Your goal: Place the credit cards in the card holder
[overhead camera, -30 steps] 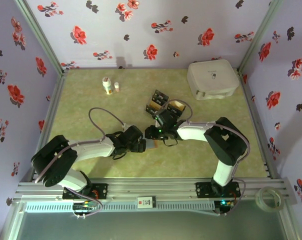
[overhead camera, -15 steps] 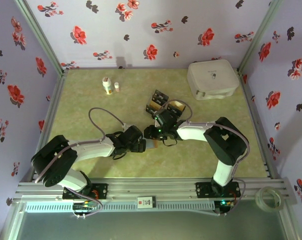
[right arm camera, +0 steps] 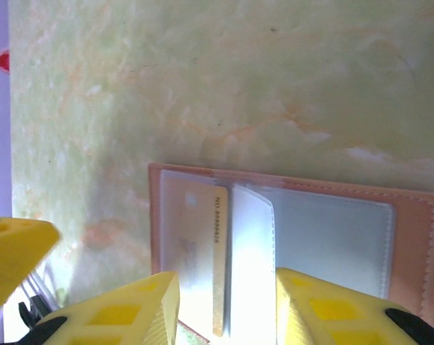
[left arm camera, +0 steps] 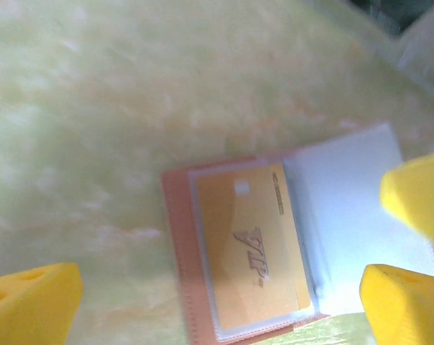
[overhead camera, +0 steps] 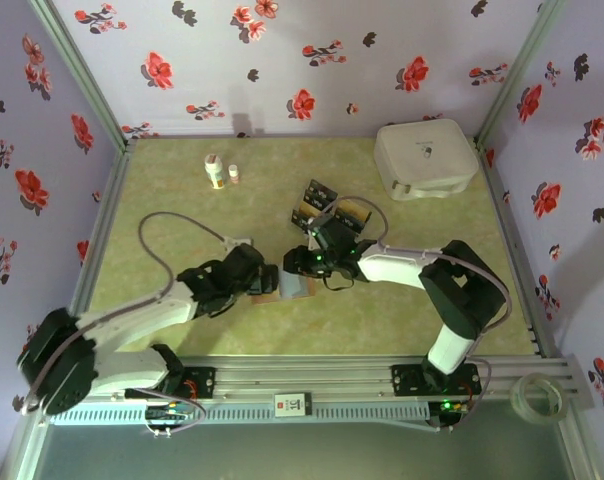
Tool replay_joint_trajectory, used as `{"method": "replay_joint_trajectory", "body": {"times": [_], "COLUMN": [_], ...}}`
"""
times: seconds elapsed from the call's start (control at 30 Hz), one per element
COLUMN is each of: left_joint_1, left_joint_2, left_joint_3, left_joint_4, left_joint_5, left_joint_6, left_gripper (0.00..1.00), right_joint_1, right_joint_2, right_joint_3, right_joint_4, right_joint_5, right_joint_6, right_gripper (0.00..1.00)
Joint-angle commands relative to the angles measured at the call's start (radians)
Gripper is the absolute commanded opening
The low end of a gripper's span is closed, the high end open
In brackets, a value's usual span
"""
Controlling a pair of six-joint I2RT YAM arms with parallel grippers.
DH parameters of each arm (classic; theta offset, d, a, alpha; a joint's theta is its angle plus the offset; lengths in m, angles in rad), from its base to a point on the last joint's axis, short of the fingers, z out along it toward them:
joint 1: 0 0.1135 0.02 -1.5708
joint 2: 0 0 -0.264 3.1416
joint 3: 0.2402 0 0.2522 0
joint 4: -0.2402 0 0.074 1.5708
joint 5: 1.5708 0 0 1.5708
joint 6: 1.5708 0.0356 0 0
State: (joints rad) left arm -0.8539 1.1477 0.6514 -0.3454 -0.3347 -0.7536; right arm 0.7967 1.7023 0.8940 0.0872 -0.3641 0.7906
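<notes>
Bright even light; wrist views blurred; glare on card holder [right arm camera: 310, 237].

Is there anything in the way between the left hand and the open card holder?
Nothing visible does. The left hand is open straight above the card holder, which lies open on the table with a gold card already in one sleeve.

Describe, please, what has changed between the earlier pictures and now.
The left arm rose and swung leftwards, drawing the open left gripper slightly back from the card holder. The right gripper stayed over the holder; the white case kept its place.
</notes>
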Motion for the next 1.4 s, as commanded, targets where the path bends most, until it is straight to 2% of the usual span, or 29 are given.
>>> {"method": "replay_joint_trajectory", "body": {"times": [0.0, 0.2, 0.47, 0.77, 0.93, 1.07, 1.23, 1.37], "left_joint_1": [0.055, 0.127, 0.138, 0.140, 0.141, 0.142, 0.142, 0.142], "left_joint_2": [-0.119, -0.256, -0.290, -0.279, -0.250, -0.216, -0.185, -0.170], "left_joint_3": [-0.019, -0.055, -0.100, -0.120, -0.118, -0.112, -0.102, -0.102], "left_joint_4": [-0.120, -0.180, -0.170, -0.138, -0.129, -0.128, -0.115, -0.089], "left_joint_5": [-0.069, -0.064, -0.040, -0.021, 0.008, 0.032, 0.042, 0.042], "left_joint_6": [0.007, 0.022, 0.011, 0.020, 0.038, 0.044, 0.061, 0.066], "left_gripper": [1.00, 1.00, 1.00, 1.00, 1.00, 1.00, 1.00, 1.00], "right_joint_1": [0.045, 0.114, 0.162, 0.161, 0.132, 0.069, -0.005, -0.057], "right_joint_2": [-0.007, 0.086, 0.232, 0.211, 0.115, 0.019, -0.065, -0.042], "right_joint_3": [0.041, 0.141, 0.237, 0.279, 0.309, 0.317, 0.366, 0.468], "right_joint_4": [-0.009, -0.015, 0.011, -0.010, -0.112, -0.253, -0.493, -0.700], "right_joint_5": [0.003, 0.037, 0.077, 0.072, 0.106, 0.158, 0.300, 0.446], "right_joint_6": [0.022, 0.037, 0.062, 0.056, -0.011, -0.104, -0.288, -0.460], "right_gripper": [0.41, 0.47, 0.46, 0.46, 0.47, 0.47, 0.47, 0.47]}}
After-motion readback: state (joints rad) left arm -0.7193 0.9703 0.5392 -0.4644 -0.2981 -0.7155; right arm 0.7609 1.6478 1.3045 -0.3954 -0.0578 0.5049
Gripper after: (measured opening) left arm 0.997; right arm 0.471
